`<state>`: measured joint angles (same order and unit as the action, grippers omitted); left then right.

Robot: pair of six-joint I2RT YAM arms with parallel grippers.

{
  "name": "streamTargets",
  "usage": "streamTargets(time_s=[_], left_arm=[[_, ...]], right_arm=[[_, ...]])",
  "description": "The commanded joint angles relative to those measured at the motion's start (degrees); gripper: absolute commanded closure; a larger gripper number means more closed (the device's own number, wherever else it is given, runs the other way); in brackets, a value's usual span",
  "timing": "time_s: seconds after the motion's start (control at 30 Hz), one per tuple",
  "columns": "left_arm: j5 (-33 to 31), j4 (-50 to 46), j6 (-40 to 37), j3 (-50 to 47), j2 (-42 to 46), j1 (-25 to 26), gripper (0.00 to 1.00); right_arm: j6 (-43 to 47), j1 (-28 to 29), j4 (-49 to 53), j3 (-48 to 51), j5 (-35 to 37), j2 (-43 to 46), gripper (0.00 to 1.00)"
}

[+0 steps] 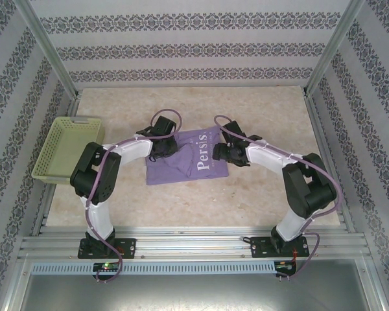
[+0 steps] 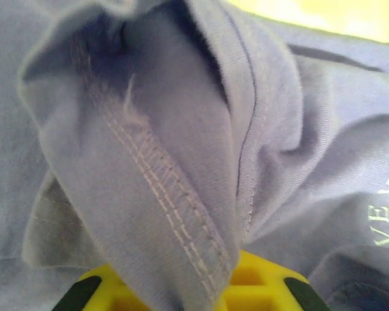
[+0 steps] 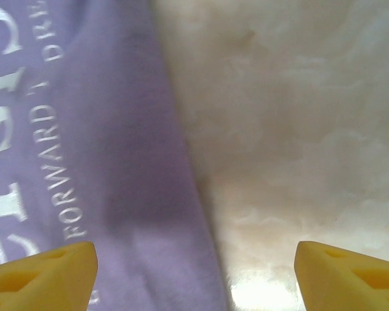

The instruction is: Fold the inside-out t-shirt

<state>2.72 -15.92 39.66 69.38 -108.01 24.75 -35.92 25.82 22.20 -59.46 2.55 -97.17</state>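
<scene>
We found the inside-out t-shirt [image 1: 188,161] at the centre of the table [image 1: 266,116], a hemmed fold pinched in the closed left gripper [image 1: 161,153] at its nine o'clock edge, while the right gripper [image 1: 228,154], fingers spread, straddled its three o'clock edge.

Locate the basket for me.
In the top view, the yellow-green basket sits at the table's left edge, beside the left arm, apart from the purple t-shirt.

Yellow-green perforated basket [image 1: 65,149] at left edge of pale marbled table [image 1: 266,116], floral-patterned walls [image 1: 181,39], aluminium rails [image 1: 194,245] in front
</scene>
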Motion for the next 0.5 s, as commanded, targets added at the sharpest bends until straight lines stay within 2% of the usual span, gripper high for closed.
streamTargets(time_s=[0.0,0.1,0.2,0.47], left_arm=[[-1.3,0.1,-1.8,1.1,4.1,0.4,0.95],[-0.9,0.2,-2.1,0.8,5.7,0.6,1.0],[-0.7,0.7,-2.3,0.1,7.6,0.7,1.0],[0.4,0.4,-3.1,0.0,11.3,0.8,1.0]], right_arm=[[-0.7,-1.7,-4.7,0.8,-5.9,-2.6,0.22],[-0.4,-2.3,-5.8,-0.4,-8.2,-5.1,0.25],[0.3,-2.2,-5.5,-2.2,-9.7,-7.6,0.29],[0.9,-0.7,-5.3,-3.8,-10.2,-8.7,0.6]])
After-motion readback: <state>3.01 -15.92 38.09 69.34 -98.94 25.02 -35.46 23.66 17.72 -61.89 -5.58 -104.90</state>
